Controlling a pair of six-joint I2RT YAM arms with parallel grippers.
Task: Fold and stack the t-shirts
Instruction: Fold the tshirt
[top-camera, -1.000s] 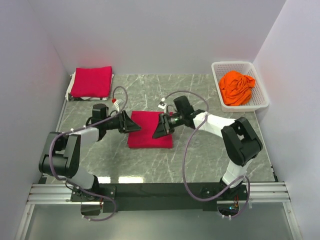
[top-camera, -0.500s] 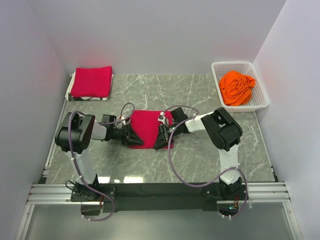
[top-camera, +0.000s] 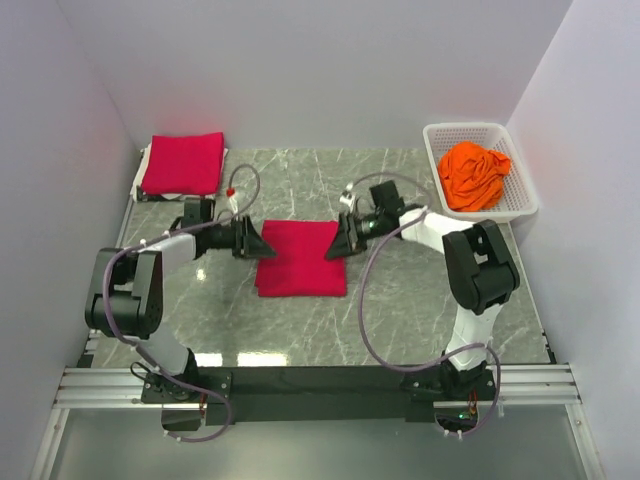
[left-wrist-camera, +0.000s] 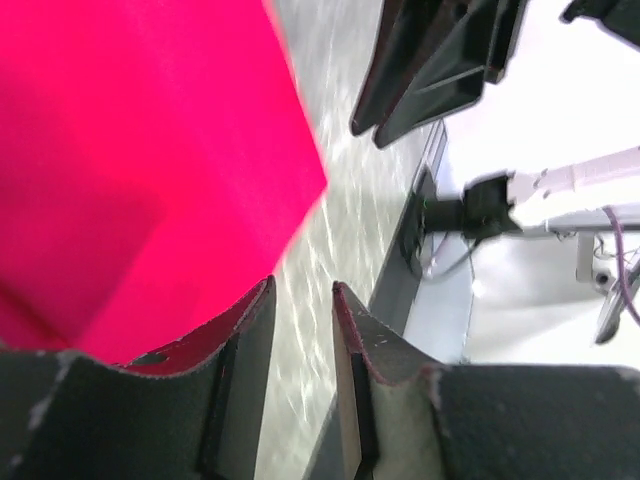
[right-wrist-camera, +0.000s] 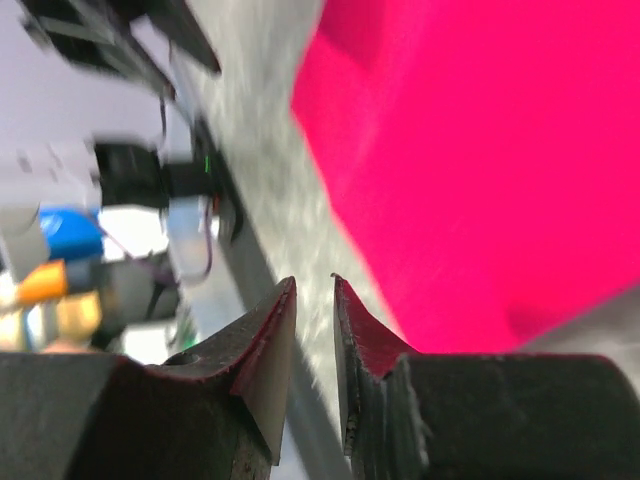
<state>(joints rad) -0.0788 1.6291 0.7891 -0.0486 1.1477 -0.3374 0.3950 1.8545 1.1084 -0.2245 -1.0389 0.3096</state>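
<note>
A folded crimson t-shirt (top-camera: 300, 260) lies flat on the marble table in the middle. My left gripper (top-camera: 262, 242) is over the middle of its left edge, jaws narrowly open and empty. My right gripper (top-camera: 337, 242) is over the middle of its right edge, also narrowly open and empty. In the left wrist view the shirt (left-wrist-camera: 130, 150) lies beside my left gripper (left-wrist-camera: 302, 284). In the right wrist view it (right-wrist-camera: 480, 150) lies beside my right gripper (right-wrist-camera: 314, 280). A stack of folded crimson t-shirts (top-camera: 183, 163) sits at the back left. An orange t-shirt (top-camera: 473, 173) lies crumpled in the basket.
The white lattice basket (top-camera: 480, 128) stands at the back right against the wall. White walls close the table on the left, back and right. The metal rail (top-camera: 320, 380) with the arm bases runs along the near edge.
Both grippers, down at the shirt's near part half a second ago, have swung back to the middle of its left and right edges. The shirt lies flat and folded as before.
</note>
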